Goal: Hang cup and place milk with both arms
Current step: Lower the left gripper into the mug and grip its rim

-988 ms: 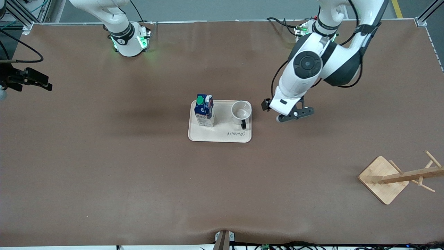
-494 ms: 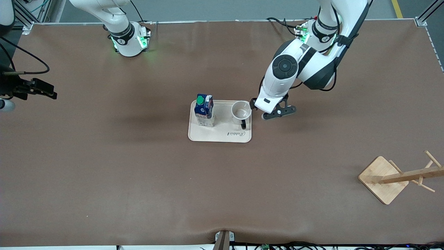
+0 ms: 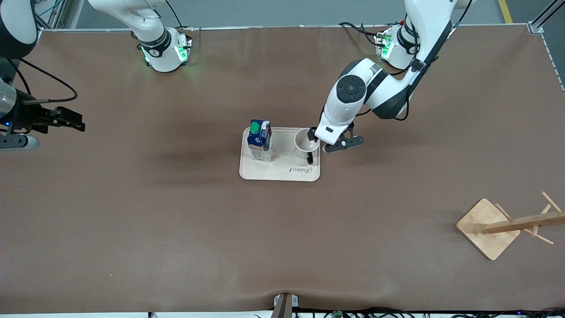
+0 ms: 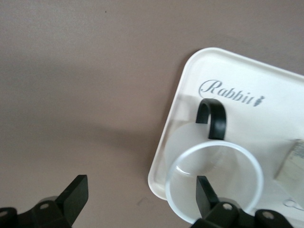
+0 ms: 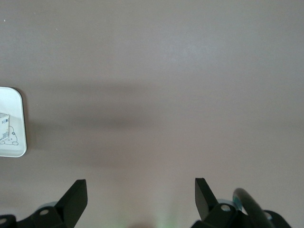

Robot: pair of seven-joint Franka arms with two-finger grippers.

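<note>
Front view shows the left gripper hanging over the tray edge at the left arm's end, right beside the cup, which stands upright on the tray with its black handle turned toward the front camera. In the left wrist view the fingers are spread wide and hold nothing; one sits over the cup's open rim while the other hangs over bare table, so the cup wall on the left arm's side lies between them (the handle is clear of both). This arm is by far the nearer to the cup, and a straight descent looks enough to straddle that wall. The milk stands upright on the tray's other end, toward the right arm. The right gripper, also open and empty, hovers over bare table well apart from the tray, its fingers showing only table between them.
</note>
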